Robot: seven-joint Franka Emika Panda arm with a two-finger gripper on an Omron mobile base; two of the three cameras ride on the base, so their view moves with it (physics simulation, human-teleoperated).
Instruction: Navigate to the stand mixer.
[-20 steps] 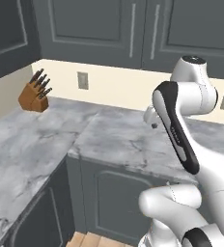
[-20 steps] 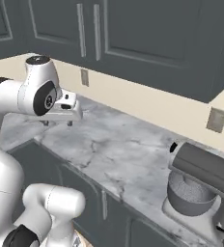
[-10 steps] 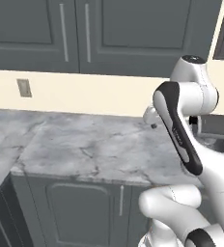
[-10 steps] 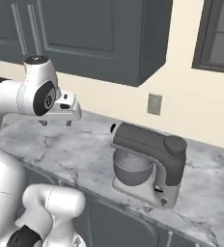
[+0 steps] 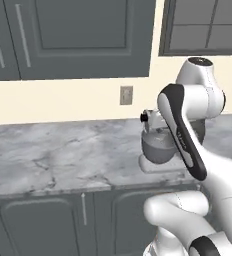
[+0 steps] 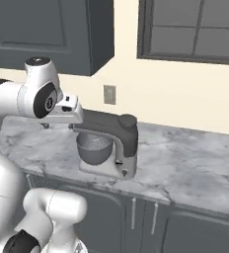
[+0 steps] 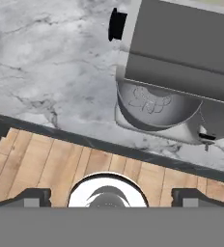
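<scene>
Above the countertop's (image 6: 185,163) front edge, the gripper (image 7: 106,195) hangs spread wide and empty near the stand mixer (image 6: 109,143).

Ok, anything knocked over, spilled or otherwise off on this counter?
Nothing stands out. The stand mixer sits upright and flat on the marble counter, its bowl seated under the head. The counter surface around it shows no spill. The gripper hangs above the countertop's front edge.
</scene>
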